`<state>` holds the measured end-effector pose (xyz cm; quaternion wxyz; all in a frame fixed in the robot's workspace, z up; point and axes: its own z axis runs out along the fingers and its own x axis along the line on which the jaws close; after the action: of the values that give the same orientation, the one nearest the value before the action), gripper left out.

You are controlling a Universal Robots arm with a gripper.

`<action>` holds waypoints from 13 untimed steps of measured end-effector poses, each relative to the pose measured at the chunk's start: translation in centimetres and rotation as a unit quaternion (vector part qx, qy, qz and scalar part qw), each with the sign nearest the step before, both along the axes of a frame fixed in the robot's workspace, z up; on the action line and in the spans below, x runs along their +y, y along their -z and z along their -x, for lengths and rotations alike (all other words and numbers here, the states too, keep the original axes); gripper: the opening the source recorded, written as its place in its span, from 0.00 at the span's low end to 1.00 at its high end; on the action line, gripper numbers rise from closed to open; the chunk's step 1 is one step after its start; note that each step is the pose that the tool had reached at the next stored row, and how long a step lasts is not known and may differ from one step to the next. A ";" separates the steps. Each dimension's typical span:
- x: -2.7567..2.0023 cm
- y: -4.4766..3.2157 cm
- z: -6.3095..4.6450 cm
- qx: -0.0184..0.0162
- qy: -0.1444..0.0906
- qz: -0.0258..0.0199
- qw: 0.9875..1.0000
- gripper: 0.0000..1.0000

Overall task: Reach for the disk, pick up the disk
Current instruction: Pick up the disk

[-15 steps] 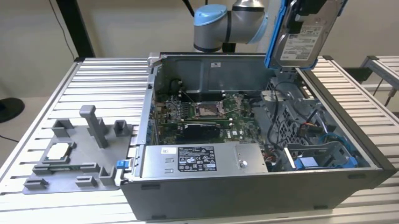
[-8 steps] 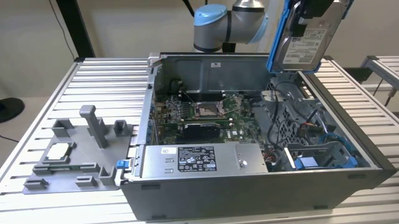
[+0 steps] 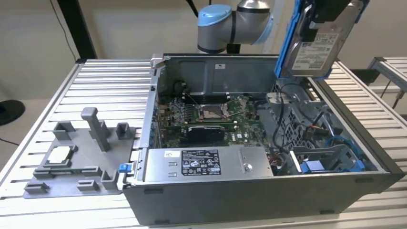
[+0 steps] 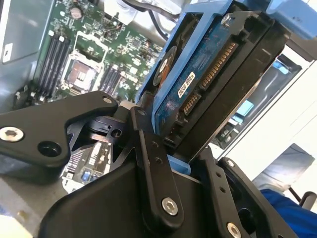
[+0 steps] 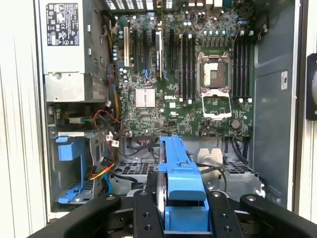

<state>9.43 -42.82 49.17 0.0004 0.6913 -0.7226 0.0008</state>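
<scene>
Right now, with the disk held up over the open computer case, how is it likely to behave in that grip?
The disk looks like a rigid metal slab, so it probably won't flex. It seems dense for its size and hangs tilted, so it might pivot. The gripper clamps its blue bracket, smooth plastic that may slip a little.

1. Open air is found above the opened computer case [image 3: 254,191], where the disk [image 3: 315,50] is held clear.
2. The case's right side is crowded by cables [image 3: 299,119] and a blue drive bay [image 3: 330,164].
3. The near left is blocked by the power supply [image 3: 203,164].
</scene>
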 end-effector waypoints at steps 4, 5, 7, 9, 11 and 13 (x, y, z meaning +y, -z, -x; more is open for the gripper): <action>-0.76 0.00 0.0 0.000 0.000 0.000 1.000 0.00; -0.96 0.00 0.0 0.000 0.000 0.000 1.000 0.00; -1.32 0.00 0.0 0.000 0.000 0.000 1.000 0.00; -1.62 0.01 0.0 0.000 0.000 0.000 1.000 0.00; -1.93 0.02 0.0 0.000 0.000 0.000 1.000 0.00; -2.21 0.03 0.0 0.000 0.000 0.000 1.000 0.00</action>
<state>9.44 -45.03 49.14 0.0006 0.6913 -0.7226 0.0006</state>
